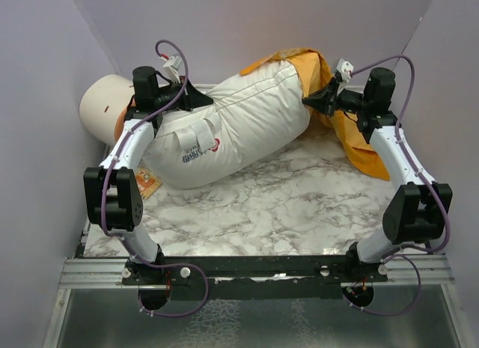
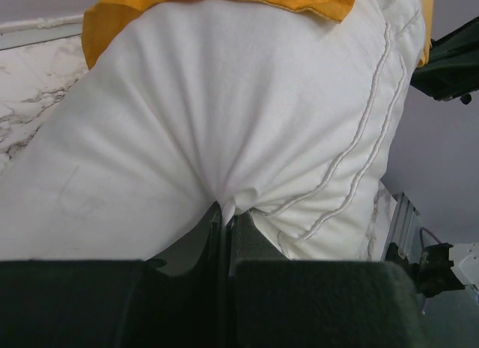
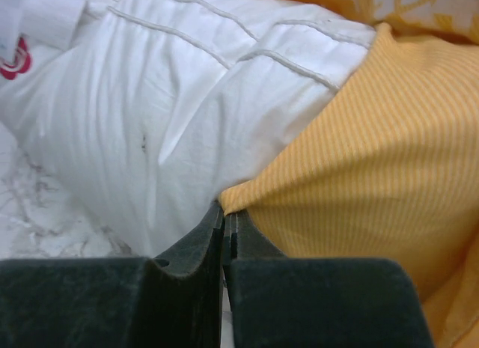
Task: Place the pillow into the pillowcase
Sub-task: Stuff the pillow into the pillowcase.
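Observation:
The plump white pillow [image 1: 239,120] lies across the back of the marble table, its label facing up. Its right end is tucked into the orange-yellow pillowcase [image 1: 314,67], whose loose remainder trails toward the right arm. My left gripper [image 1: 206,101] is at the pillow's back edge near its middle, shut on a pinch of white pillow fabric [image 2: 224,108] between its tips [image 2: 226,213]. My right gripper [image 1: 308,102] is shut on the pillowcase's open edge where it meets the pillow. In the right wrist view its tips [image 3: 224,213] clamp the striped orange cloth [image 3: 374,138] beside the white pillow [image 3: 165,101].
A cream cylinder [image 1: 105,105] stands at the back left, behind the left arm. A small orange packet [image 1: 147,182] lies on the marble table [image 1: 262,213] by the left arm's elbow. Purple walls close in on the left, back and right.

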Available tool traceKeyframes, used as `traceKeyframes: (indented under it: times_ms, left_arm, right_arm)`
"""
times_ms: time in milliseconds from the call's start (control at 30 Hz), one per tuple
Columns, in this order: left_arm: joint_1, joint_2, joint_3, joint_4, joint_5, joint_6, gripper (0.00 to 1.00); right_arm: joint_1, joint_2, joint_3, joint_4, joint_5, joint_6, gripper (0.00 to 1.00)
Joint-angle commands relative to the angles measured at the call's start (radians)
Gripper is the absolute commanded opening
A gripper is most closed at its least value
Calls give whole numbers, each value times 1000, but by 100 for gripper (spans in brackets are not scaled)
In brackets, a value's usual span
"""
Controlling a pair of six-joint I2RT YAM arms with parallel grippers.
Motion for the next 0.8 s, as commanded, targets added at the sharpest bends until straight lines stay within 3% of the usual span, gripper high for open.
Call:
traceKeyframes:
  times_ms: [0,200,333,400,467,633,767]
  left_arm:
    - [9,33,21,-42,-73,-2,0]
    - [-4,16,37,-66,14,15,0]
    - [-70,0,81,-151,42,87,0]
    - [-117,-1,113,-211,23,137,0]
    - [-155,0,132,-245,-15,168,2]
    - [-163,0,170,-299,-279,206,42]
    - [-128,-67,226,-300,-394,223,60]
  right_arm:
    - [14,-77,36,-9,-298,154,1]
    - [-11,-131,49,31,-332,370,1]
    - [-73,-139,92,2,-371,469,1]
    - [-89,-145,117,-88,-344,441,1]
    - [-91,-155,129,-254,-231,312,1]
    - [-127,-138,16,-398,6,179,1]
    - [-155,-127,-63,-371,59,156,1]
